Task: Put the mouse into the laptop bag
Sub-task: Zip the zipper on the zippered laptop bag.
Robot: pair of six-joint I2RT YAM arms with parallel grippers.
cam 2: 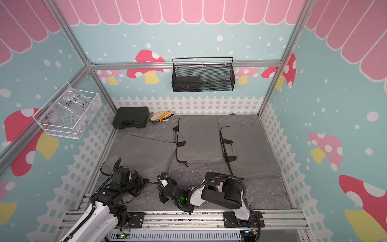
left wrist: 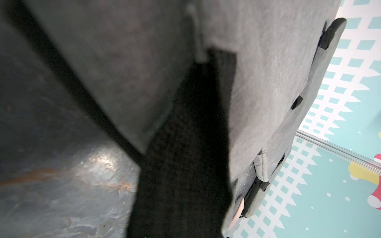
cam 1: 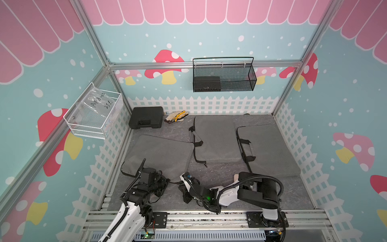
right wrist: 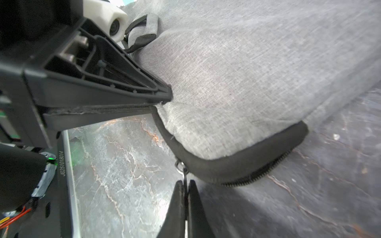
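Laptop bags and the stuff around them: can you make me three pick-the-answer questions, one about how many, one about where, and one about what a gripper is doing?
1. How many gray laptop bags lie on the table?
A two
B five
C three

2. Where is the black case?
A on top of a bag
B beside the gloves, at the back
C at the front edge

3. What is the right gripper doing?
A shut on a bag's zipper pull
B standing wide open
C holding the gloves

Answers:
1 C: both top views show three gray bags.
2 B: the case sits next to the gloves at the back of the table.
3 A: the right wrist view shows its jaws closed on the pull.
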